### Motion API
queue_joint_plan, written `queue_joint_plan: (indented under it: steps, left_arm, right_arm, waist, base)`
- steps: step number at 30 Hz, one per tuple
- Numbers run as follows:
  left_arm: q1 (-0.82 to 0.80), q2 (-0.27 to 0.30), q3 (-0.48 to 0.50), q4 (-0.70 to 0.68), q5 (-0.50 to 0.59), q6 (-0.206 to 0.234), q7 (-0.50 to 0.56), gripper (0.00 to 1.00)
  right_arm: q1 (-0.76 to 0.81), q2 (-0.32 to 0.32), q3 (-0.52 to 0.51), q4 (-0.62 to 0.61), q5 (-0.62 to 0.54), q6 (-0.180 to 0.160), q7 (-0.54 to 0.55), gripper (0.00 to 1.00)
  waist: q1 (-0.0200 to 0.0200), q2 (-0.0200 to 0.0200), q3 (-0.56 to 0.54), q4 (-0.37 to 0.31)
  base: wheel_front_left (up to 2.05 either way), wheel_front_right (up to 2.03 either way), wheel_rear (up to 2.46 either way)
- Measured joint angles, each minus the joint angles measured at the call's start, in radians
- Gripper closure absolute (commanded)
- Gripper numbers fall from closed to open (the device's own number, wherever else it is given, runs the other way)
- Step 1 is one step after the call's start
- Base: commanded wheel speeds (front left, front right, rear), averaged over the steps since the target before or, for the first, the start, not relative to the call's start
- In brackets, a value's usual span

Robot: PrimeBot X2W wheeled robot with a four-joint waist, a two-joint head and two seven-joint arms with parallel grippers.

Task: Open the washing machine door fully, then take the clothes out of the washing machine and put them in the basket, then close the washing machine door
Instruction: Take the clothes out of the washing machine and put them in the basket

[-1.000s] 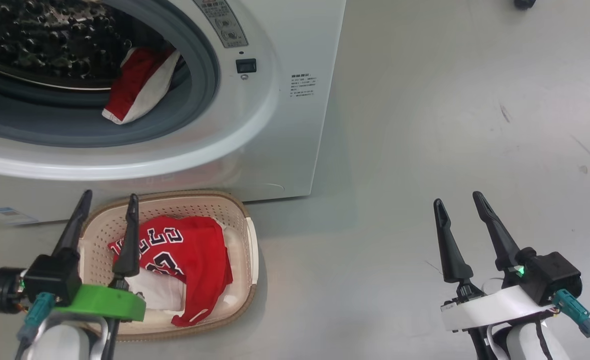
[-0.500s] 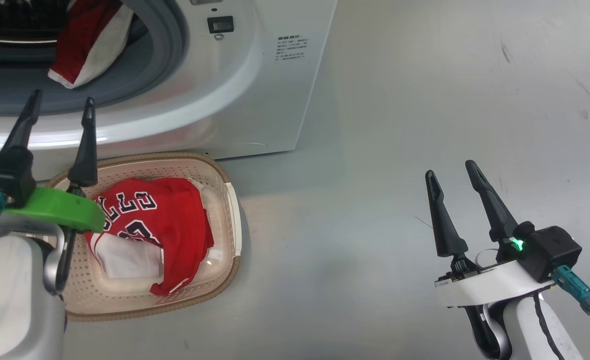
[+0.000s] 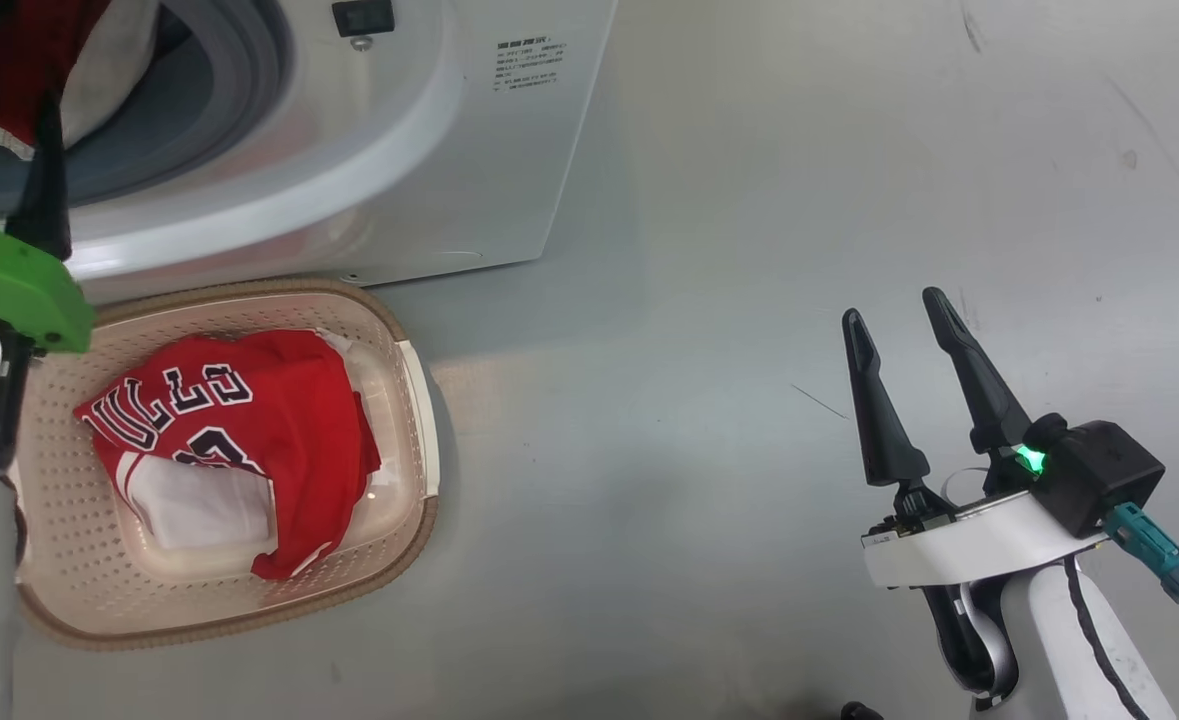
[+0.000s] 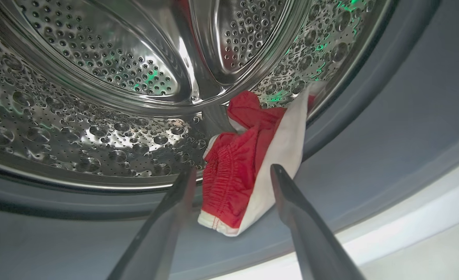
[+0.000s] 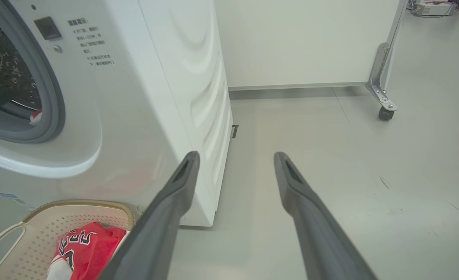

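- Red with white trim, one garment (image 4: 245, 175) is hanging over the grey gasket (image 4: 369, 136) at the steel drum's (image 4: 97, 77) lower edge in the one washing machine (image 3: 429, 120)
- A second red garment, a lettered jersey (image 3: 249, 420), is lying in the single cream basket (image 3: 49, 500), which is sitting on the floor (image 3: 699, 400) just beside the machine's front
- The left gripper (image 4: 233, 169) is pointing into the drum, jaws spread wide, one finger each side of the hanging garment
- The right gripper (image 3: 893, 305) is hovering over the floor, well apart from the basket, jaws wide and empty

My R gripper (image 3: 893, 305): 2 long dark tapered fingers (image 3: 879, 420), white collar (image 3: 979, 545), black cam box (image 3: 1099, 485) w/ green LED (image 3: 1027, 460), teal connector (image 3: 1144, 545) behind. L gripper (image 4: 233, 169): green collar (image 3: 9, 285).
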Motion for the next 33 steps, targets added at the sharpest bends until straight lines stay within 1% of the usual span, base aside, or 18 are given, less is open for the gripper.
queue_joint_plan:
  steps: [3,4,7,12,16,20,26,33]
  left_arm:
    - [-0.037,0.024,-0.008,0.032,-0.010,-0.003,0.024,0.00]
    - [-0.058,0.039,-0.029,0.049,-0.017,-0.003,0.048,0.00]
    - [-0.088,0.063,-0.058,0.075,-0.028,-0.003,0.082,0.00]
    - [-0.145,0.087,-0.085,0.121,-0.038,-0.003,0.135,0.00]
    - [-0.180,0.092,-0.100,0.169,-0.055,-0.003,0.172,0.00]
    - [-0.201,0.126,-0.127,0.203,-0.052,-0.003,0.209,0.00]
    - [-0.247,0.131,-0.126,0.245,-0.058,-0.003,0.231,0.00]
    - [-0.279,0.124,-0.132,0.290,-0.115,-0.003,0.272,0.00]
  right_arm:
    - [-0.011,0.000,0.006,0.006,0.011,0.000,0.000,0.00]
    - [-0.012,0.000,0.010,0.009,0.014,0.000,0.000,0.00]
    - [-0.013,0.000,0.018,0.010,0.016,0.000,0.000,0.00]
    - [-0.023,0.000,0.020,0.011,0.022,0.000,0.000,0.00]
    - [-0.028,0.000,0.020,0.013,0.022,0.000,0.000,0.00]
    - [-0.028,0.000,0.022,0.015,0.022,0.000,0.000,0.00]
    - [-0.028,0.000,0.026,0.015,0.022,0.000,0.000,0.00]
    - [-0.038,0.000,0.029,0.015,0.022,-0.001,0.000,0.00]
  waist:
    - [0.0000,0.0000,0.009,-0.012]
    - [0.0000,0.0000,0.014,-0.020]
    - [0.0000,0.0000,0.022,-0.029]
    - [0.0000,0.0000,0.035,-0.042]
    - [0.0000,0.0000,0.042,-0.047]
    - [0.0000,0.0000,0.046,-0.051]
    - [0.0000,0.0000,0.054,-0.056]
    - [0.0000,0.0000,0.064,-0.060]
  base:
    - [0.00,0.00,0.00]
    - [0.00,0.00,0.00]
    - [0.00,0.00,0.00]
    - [0.00,0.00,0.00]
    - [0.00,0.00,0.00]
    - [0.00,0.00,0.00]
    - [0.00,0.00,0.00]
    - [0.00,0.00,0.00]
